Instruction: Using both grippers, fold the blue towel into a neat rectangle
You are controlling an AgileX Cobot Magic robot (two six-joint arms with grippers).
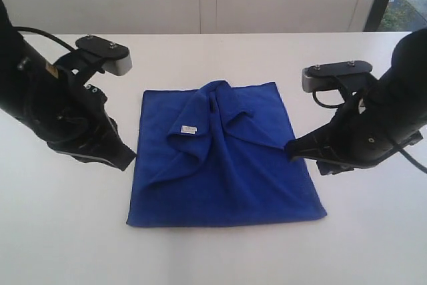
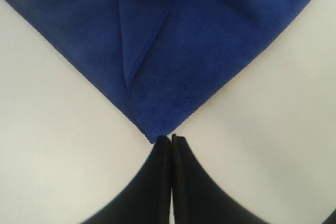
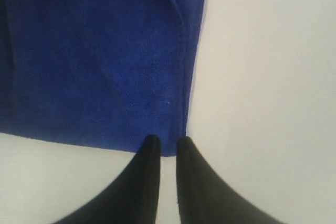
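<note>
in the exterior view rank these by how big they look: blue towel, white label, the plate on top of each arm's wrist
1. blue towel, by far the largest
2. left arm's plate and right arm's plate: they look about alike, so no ranking between them
3. white label, smallest

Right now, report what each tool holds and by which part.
Nothing held. Left tool shut, tips just off the towel corner; right tool stands slightly open at the towel edge.
</note>
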